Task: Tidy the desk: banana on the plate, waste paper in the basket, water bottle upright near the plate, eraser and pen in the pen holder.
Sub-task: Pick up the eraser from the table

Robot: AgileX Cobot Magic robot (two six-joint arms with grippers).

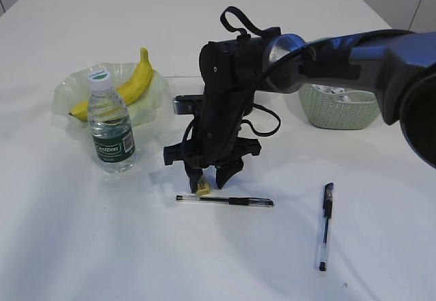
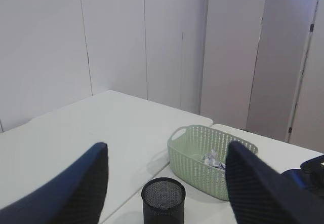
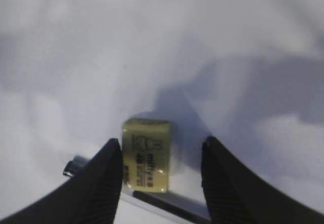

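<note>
The yellow eraser (image 3: 146, 154) is lying on the table (image 1: 82, 246), touching the nearer pen (image 1: 225, 200). The right gripper (image 3: 161, 176) is straddling the eraser, jaws spread, not yet clamping. The left gripper (image 2: 164, 183) is held level, open and empty, high up and away from the mesh pen holder (image 2: 163, 198).

Desk items, part sorted

Yellow banana (image 1: 139, 80) lying in pale scalloped plate (image 1: 65, 93); clear water bottle (image 1: 111, 125) upright, green label, just in front of plate. Crumpled waste paper (image 2: 212, 159) inside green woven basket (image 2: 192, 150); black mesh pen holder (image 2: 163, 199) near basket. Small yellow eraser (image 3: 146, 154) touching black-gripped pen (image 1: 225, 200) lying flat on worktop. Second pen (image 1: 325, 225), black-capped, well apart to the right.
</note>
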